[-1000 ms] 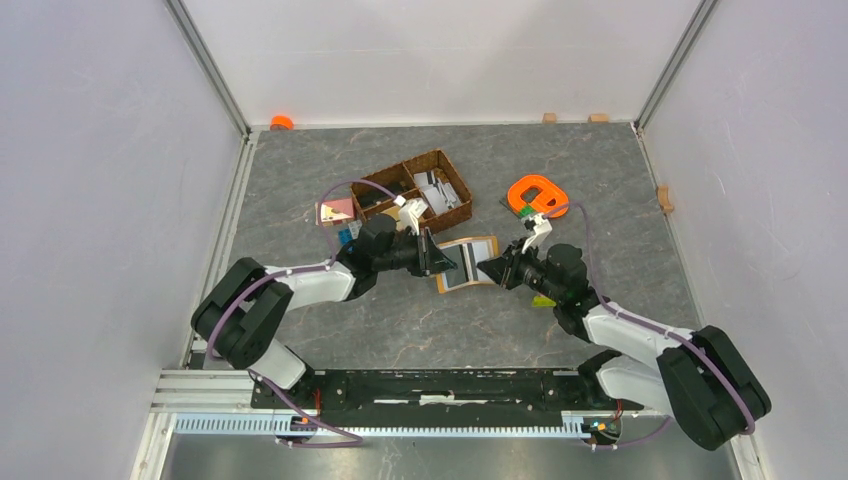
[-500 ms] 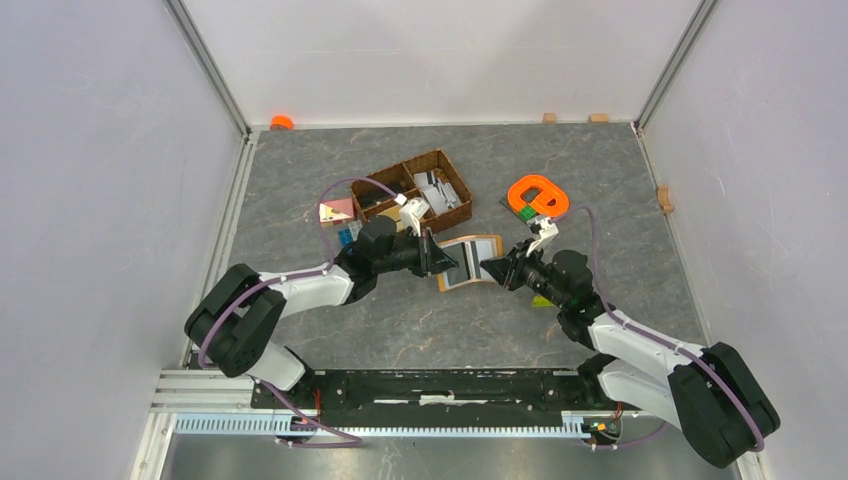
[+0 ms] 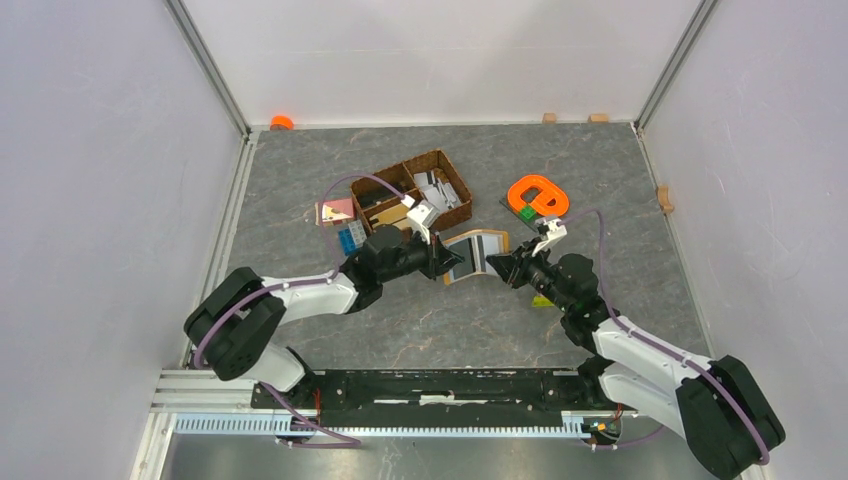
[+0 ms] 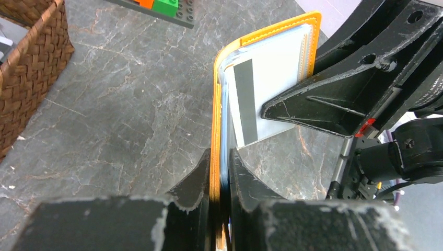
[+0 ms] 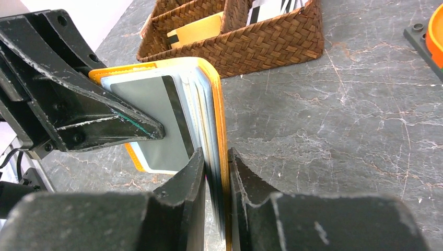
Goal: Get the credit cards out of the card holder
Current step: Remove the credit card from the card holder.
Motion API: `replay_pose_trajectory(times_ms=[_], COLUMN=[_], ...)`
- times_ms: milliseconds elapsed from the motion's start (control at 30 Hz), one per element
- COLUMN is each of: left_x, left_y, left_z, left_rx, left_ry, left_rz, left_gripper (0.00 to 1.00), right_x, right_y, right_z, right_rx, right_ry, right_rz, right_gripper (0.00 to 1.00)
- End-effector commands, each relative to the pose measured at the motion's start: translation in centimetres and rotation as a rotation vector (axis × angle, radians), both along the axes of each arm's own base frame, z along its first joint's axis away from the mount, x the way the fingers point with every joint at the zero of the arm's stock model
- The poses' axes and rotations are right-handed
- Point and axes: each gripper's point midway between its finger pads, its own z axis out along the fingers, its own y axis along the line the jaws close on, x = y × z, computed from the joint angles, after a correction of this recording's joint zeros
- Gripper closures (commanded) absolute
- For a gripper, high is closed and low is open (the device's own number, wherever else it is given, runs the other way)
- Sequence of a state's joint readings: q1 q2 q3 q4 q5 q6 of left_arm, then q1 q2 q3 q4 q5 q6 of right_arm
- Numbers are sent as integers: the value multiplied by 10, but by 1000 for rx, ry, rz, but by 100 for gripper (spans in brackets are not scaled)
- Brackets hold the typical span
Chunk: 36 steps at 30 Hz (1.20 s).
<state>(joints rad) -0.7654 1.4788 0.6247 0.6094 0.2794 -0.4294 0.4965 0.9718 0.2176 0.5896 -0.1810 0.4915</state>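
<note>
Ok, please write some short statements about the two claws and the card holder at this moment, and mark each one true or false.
1. The left claw is shut on one flap of the card holder. True.
2. The right claw hangs open, away from the card holder. False: it is shut on the other flap.
3. The card holder lies inside the wicker basket. False: it is held open between the two claws, on the near side of the basket.
4. A card with a dark stripe shows inside the card holder. True.
</note>
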Motion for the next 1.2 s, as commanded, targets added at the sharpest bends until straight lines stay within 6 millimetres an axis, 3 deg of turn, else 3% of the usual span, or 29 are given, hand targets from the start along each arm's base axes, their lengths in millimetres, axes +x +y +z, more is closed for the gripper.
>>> replay_pose_trajectory(times_ms=[0, 200, 367, 533, 567, 600, 667, 733, 1167], left_x=[26, 40, 40, 51, 51, 52, 54, 57, 59], left_y=[14, 9, -23, -42, -46, -49, -54, -54, -72], left_z=[-2, -2, -19, -36, -40, -45, -48, -47, -72], left_rx=[28, 17, 79, 131, 152, 172, 192, 183, 234], left_ry=[-161, -178, -122, -135, -149, -159, -175, -175, -104], left_rz=[101, 148, 59, 75, 71, 72, 76, 100, 36], left_gripper=[98, 98, 98, 98, 98, 98, 98, 98, 98], right_x=[23, 24, 23, 22, 22, 22, 22, 22, 18], right_y=[-48, -63, -76, -84, -85, -87, -91, -96, -102], right_z=[-19, -16, -12, -8, -7, -7, -8, -6, -2], right_rx=[-104, -111, -105, -94, -92, -91, -88, -85, -53], right_ry=[1, 1, -16, -20, -22, -19, -13, -16, -36], right_rz=[-252, -335, -400, -442, -447, -459, -482, -507, -537], right_gripper=[79, 77, 79, 79, 77, 59, 33, 24, 27])
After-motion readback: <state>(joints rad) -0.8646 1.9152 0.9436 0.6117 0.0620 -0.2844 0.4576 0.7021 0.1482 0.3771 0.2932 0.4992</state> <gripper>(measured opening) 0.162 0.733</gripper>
